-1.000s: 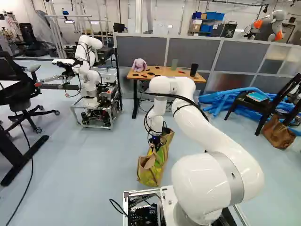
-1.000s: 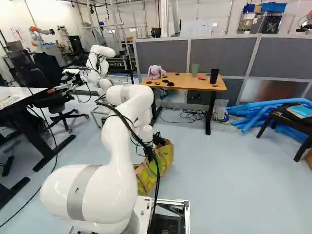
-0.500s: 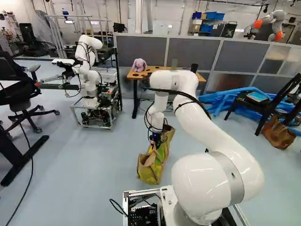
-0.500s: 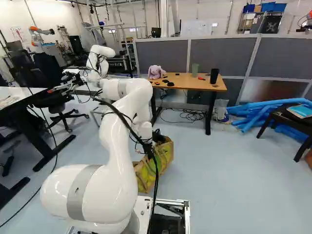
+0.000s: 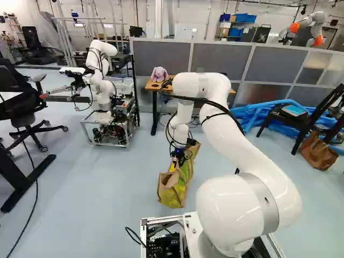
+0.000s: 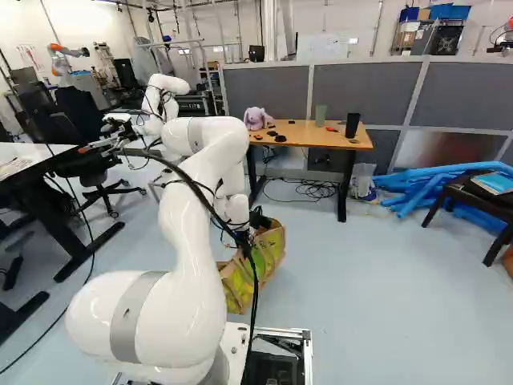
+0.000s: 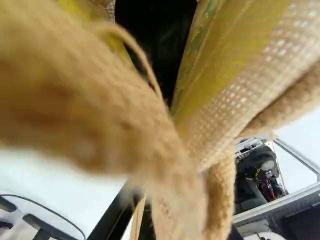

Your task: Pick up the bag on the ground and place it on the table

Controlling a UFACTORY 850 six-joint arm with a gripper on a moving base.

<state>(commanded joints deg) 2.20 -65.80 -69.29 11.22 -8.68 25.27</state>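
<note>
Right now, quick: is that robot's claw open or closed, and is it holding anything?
Gripper: closed, holding the bag near its top.

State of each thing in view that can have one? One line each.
gripper: shut on the bag's burlap top
bag: mouth gaping, upright; clear of the floor or not, cannot tell
table: standing, things on top
black cup: upright
green cup: upright
plush toy: sitting up
brown bag: on the floor
</note>
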